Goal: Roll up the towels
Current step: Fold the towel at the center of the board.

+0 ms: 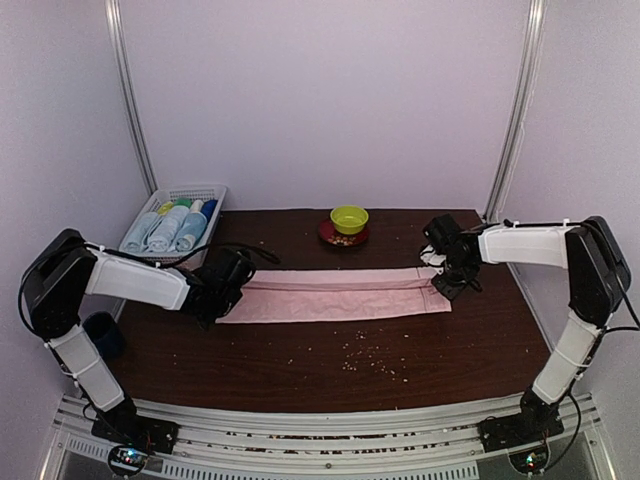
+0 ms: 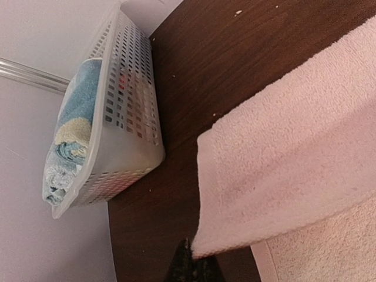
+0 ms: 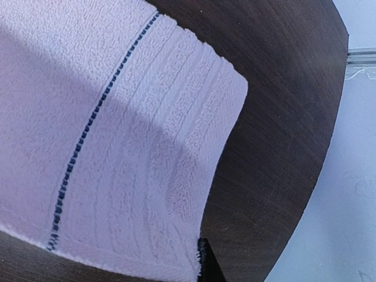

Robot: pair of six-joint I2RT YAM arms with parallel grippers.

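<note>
A long pink towel (image 1: 335, 295) is laid folded across the middle of the dark table (image 1: 300, 365). Its left end is pinched and lifted by the left gripper (image 1: 224, 303). Its right corner is clamped by the right gripper (image 1: 440, 287). Rolled blue towels (image 1: 170, 228) are stowed in a white basket (image 1: 216, 189) at far left.

Brown table (image 1: 300, 350) carries pink towel (image 1: 340, 295); basket (image 1: 190, 187); crumbs (image 1: 370, 358).
</note>
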